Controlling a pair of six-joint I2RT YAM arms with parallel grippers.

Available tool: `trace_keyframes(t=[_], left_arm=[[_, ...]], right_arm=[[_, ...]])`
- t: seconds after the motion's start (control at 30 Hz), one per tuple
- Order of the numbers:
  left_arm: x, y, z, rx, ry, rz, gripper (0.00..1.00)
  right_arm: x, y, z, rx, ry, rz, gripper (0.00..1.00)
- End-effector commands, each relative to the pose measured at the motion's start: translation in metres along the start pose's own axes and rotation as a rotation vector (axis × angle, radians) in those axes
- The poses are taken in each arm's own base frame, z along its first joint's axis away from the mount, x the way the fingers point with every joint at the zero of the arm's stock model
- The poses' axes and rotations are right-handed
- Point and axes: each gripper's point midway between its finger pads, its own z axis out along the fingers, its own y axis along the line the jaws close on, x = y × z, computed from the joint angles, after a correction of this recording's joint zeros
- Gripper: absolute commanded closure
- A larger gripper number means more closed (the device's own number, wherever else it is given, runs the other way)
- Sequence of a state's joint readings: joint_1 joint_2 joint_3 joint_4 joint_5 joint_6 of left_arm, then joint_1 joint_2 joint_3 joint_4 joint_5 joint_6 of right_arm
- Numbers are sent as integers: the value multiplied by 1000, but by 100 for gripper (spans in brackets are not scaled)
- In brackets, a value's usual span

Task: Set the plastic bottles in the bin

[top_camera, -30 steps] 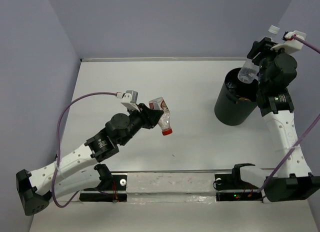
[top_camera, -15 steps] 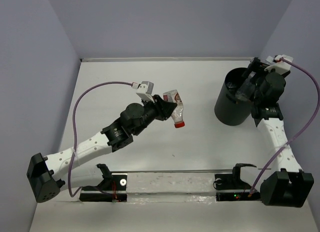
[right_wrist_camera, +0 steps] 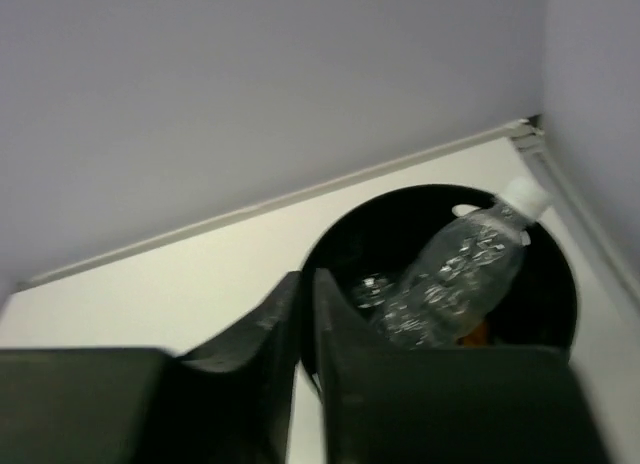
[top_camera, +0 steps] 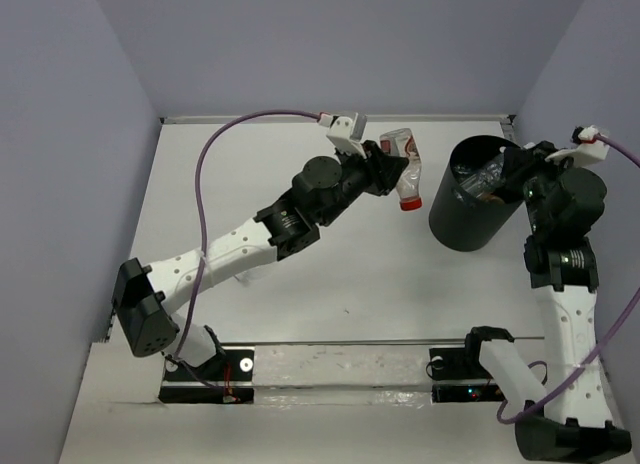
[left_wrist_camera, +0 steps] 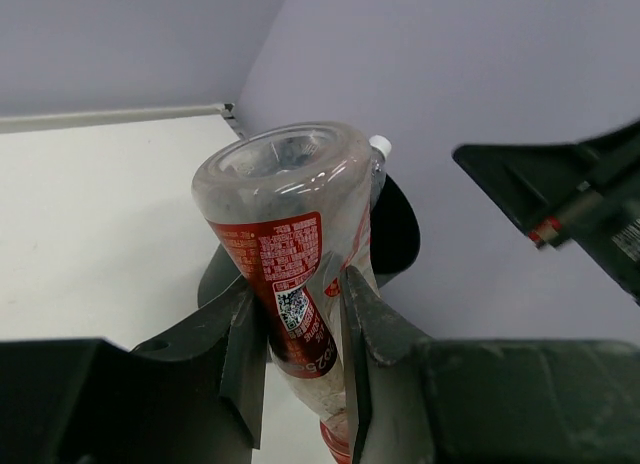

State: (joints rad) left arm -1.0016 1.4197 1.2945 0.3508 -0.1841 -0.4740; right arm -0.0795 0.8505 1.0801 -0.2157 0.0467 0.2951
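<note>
In the top view the left arm reaches across the counter (top_camera: 400,284) toward 1 o'clock. Its left hand (top_camera: 388,172) pinches a red-labelled bottle (top_camera: 405,169) around the middle. The bottle hangs with its red cap toward 6 o'clock and its clear base toward 12. In the left wrist view the two fingers (left_wrist_camera: 245,354) of that hand (left_wrist_camera: 300,319) press on either side of the label (left_wrist_camera: 300,254).

The held bottle is just at 9 o'clock of the bin (top_camera: 465,219), beside its rim and not over the mouth. The bin stands upright on the counter's far right part.

A clear bottle (top_camera: 490,174) with a white cap lies tilted inside the bin. In the right wrist view this bottle (right_wrist_camera: 450,274) leans against the inner wall (right_wrist_camera: 400,209) with its cap toward 1 o'clock, and something orange shows beneath it.

The right hand (top_camera: 520,166) sits at the bin's 2 o'clock rim. Its fingers (right_wrist_camera: 270,344) are pressed together with nothing between them.
</note>
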Motion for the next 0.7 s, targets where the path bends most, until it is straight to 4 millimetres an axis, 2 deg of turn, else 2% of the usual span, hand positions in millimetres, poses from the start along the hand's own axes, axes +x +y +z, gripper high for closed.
trace_keyframes(t=[0.0,0.07,0.13,0.17,0.2,0.27,0.33,0.37,0.47,0.57,0.63,0.67], left_arm=[[-41,-33,25,44,-108,80,85],[-46,-42,44,42,-129,108,85],[-48,-48,57,41,-146,127,85],[-50,-53,72,37,-166,161,85],[-51,-54,79,20,-182,179,85],[-47,-61,102,11,-203,228,85],[-44,-62,117,-6,-222,252,85],[-39,-62,131,-15,-235,264,85],[-35,-59,149,-40,-268,296,85],[-15,-61,173,-32,-279,321,85],[-7,-65,178,-20,-284,341,85],[6,-70,180,-7,-274,350,85]], right_arm=[[-7,52,-69,-274,23,122,96],[-11,55,-91,-299,1,138,98],[-14,56,-103,-307,-12,139,98],[-18,57,-109,-310,-25,148,98],[-22,61,-119,-335,-46,144,98],[-24,61,-125,-334,-51,141,99],[-26,67,-133,-370,-50,138,98],[-27,70,-138,-386,-48,144,98],[-35,77,-156,-433,-79,147,98],[-47,76,-168,-426,-125,135,98],[-52,75,-170,-414,-139,133,98],[-50,77,-171,-425,-131,135,98]])
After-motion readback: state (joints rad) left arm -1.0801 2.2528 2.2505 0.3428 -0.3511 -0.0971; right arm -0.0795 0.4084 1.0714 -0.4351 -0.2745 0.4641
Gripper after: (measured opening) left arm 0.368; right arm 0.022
